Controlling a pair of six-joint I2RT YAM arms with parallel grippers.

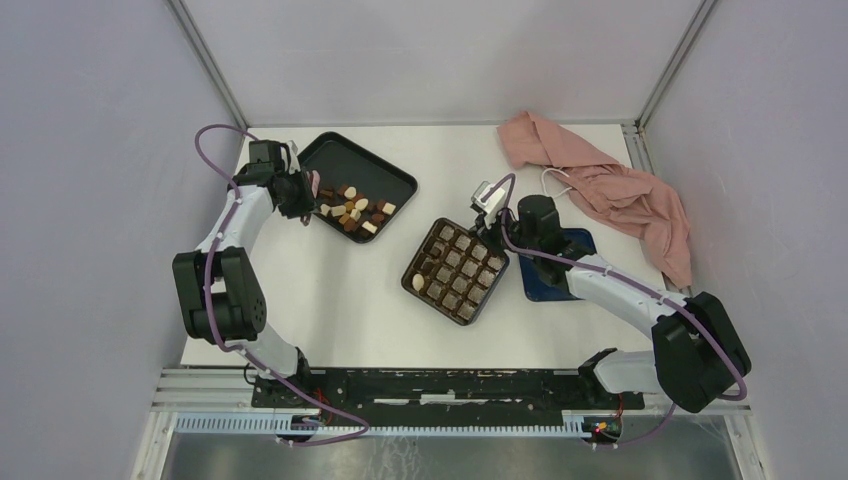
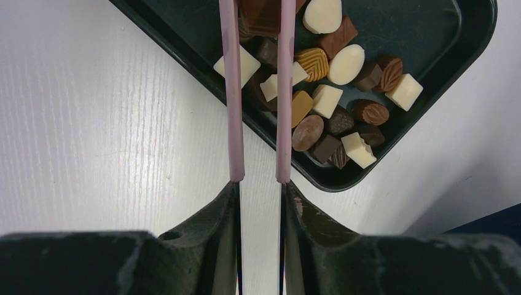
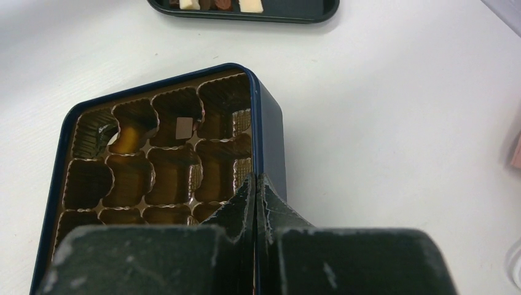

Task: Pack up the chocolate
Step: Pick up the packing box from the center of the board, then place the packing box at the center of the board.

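Right gripper [image 3: 255, 179], closed, at box [image 3: 271, 123] rim; cloth [image 1: 600, 185] nearby.

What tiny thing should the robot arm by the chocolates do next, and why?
Probably lift the left gripper slightly: a dark brown chocolate piece sits between the arms of its pink tongs over the black rectangular tray, though a firm pinch isn't clear, and the dark blue square box has empty cups.

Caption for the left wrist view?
Pink tongs in left gripper over black rectangular tray holding assorted brown and cream-white chocolates.
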